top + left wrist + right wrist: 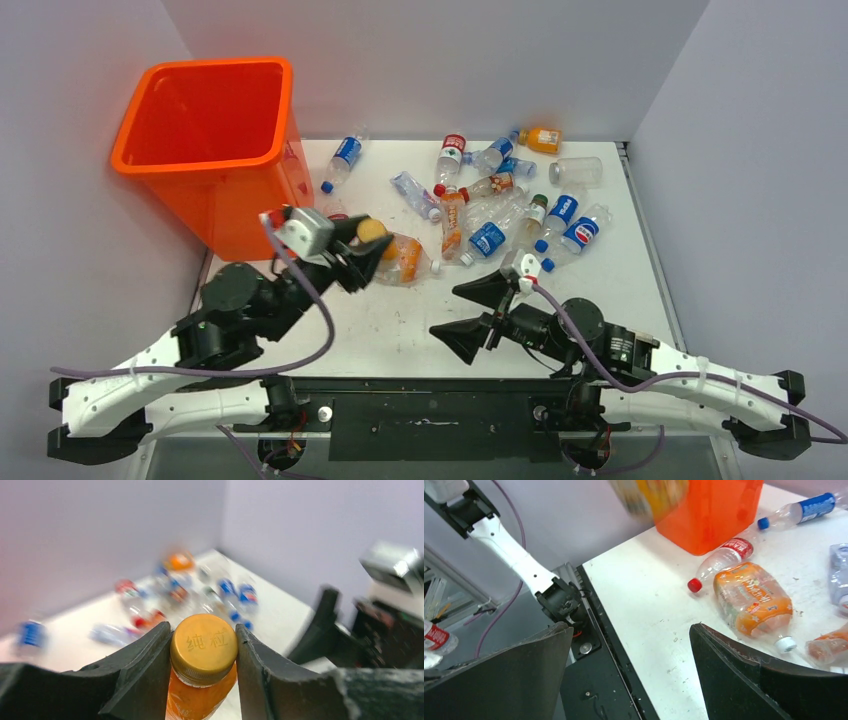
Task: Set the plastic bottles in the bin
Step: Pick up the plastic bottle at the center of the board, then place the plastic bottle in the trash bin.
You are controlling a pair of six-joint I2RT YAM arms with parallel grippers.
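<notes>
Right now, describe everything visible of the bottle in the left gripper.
The bottle is small, of clear plastic, orange-looking, with a matte gold screw cap, ribbed at its skirt and embossed with two characters. The left gripper is shut on it: black fingers press the cap from both sides. It seems clear of the table, in the top view just right of the bin, cap toward the wrist camera. Its lower body shows, blurred, at the top edge of the right wrist view.
</notes>
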